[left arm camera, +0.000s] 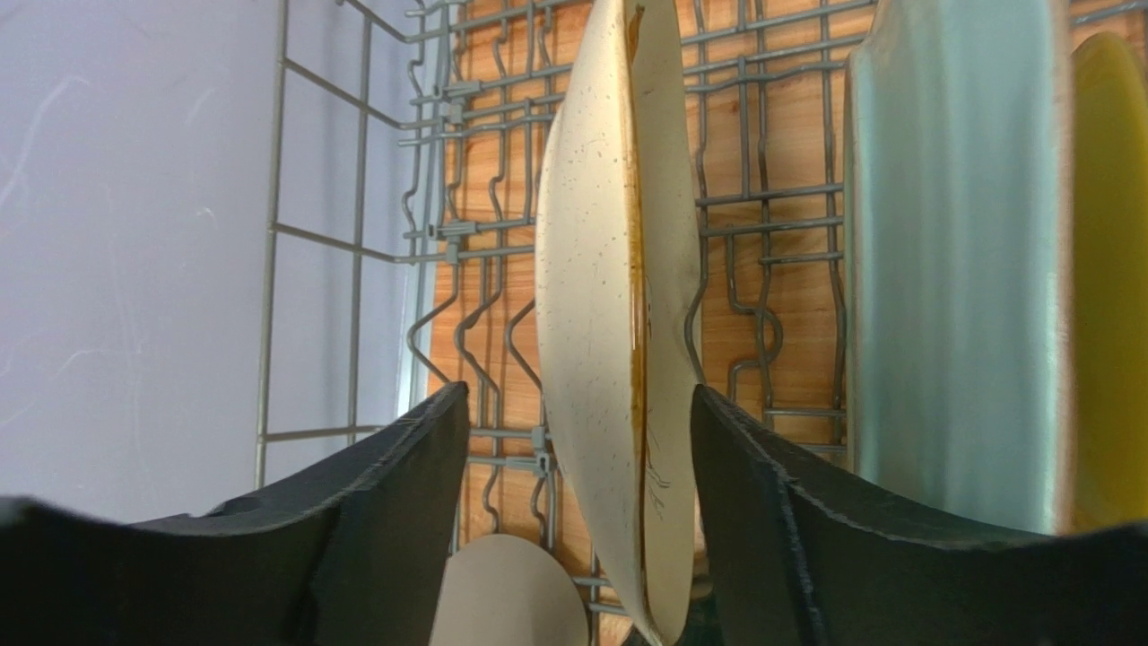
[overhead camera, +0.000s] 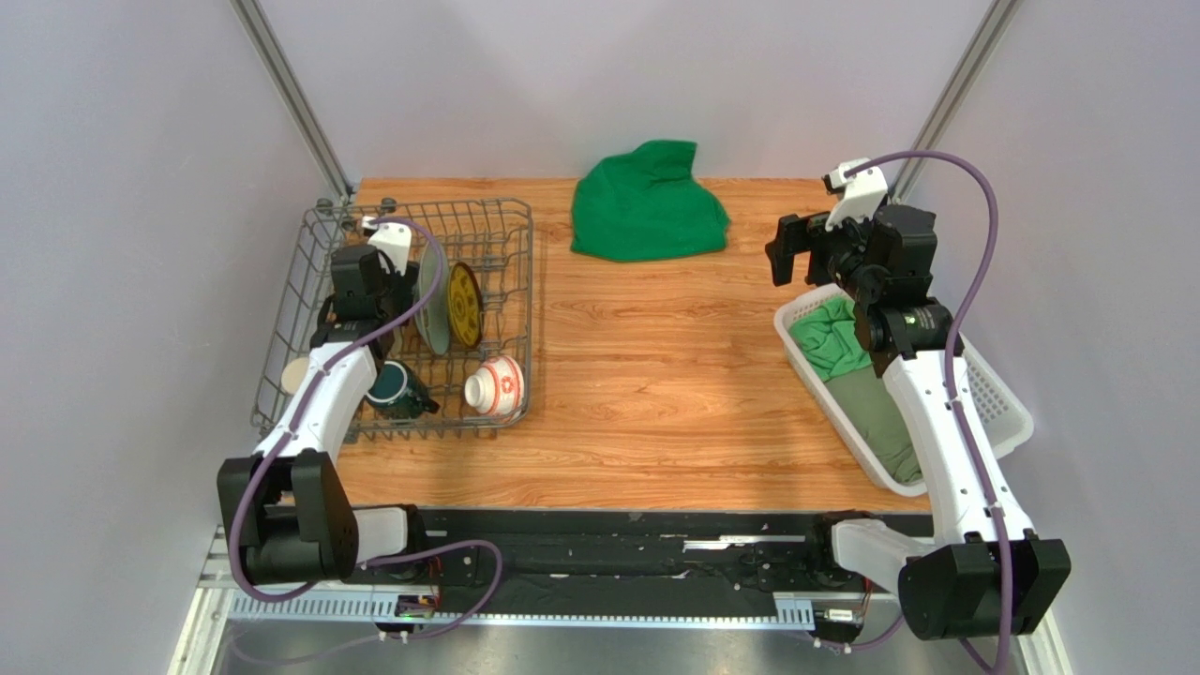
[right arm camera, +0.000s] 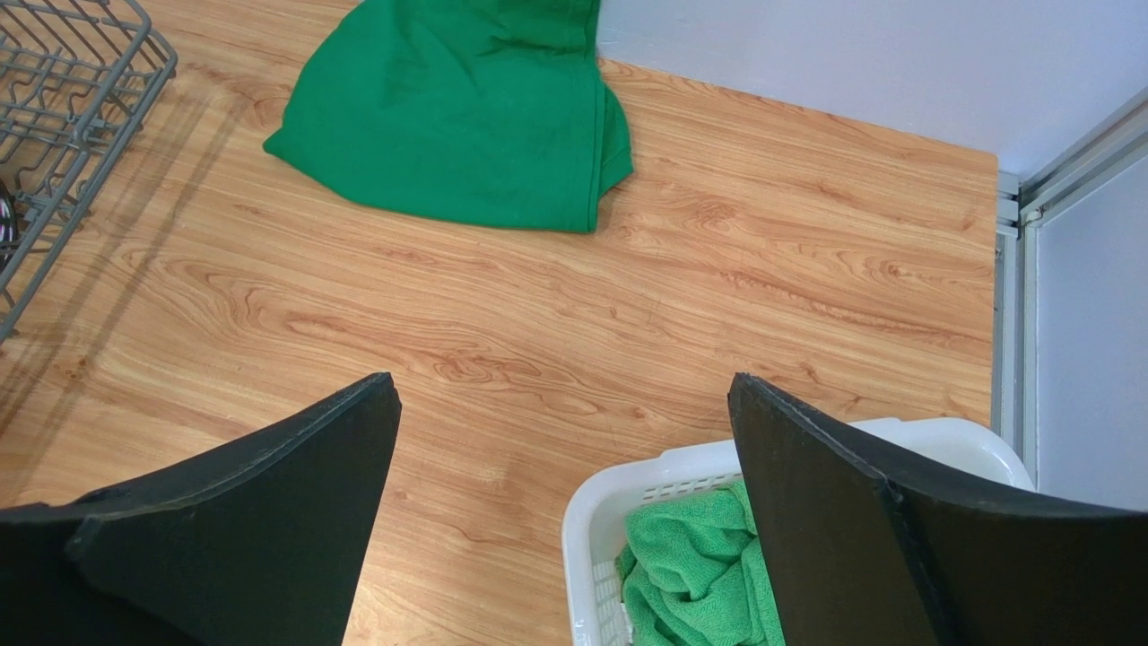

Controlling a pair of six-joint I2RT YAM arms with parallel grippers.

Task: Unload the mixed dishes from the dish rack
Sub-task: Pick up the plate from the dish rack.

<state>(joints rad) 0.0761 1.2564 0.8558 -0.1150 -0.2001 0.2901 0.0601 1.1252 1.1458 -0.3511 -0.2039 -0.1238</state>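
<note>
Cream plate (left arm camera: 613, 323) stands on edge in the dish rack (left arm camera: 458, 229), with your left gripper (left arm camera: 577, 400) open around it. Close off-centre and the rim may slip out, or the plate may tip into the pale green plate (left arm camera: 950, 256) just beside it. Lift crooked and it could snag on the rack. It looks speckled, thin-rimmed and glossy. Your right gripper (right arm camera: 562, 386) hangs open over the table (right arm camera: 539, 310), holding nothing.

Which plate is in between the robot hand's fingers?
The cream speckled ceramic plate: it stands on edge between the left hand's fingers, while the pale green plate and the small yellow plate stand outside them.
</note>
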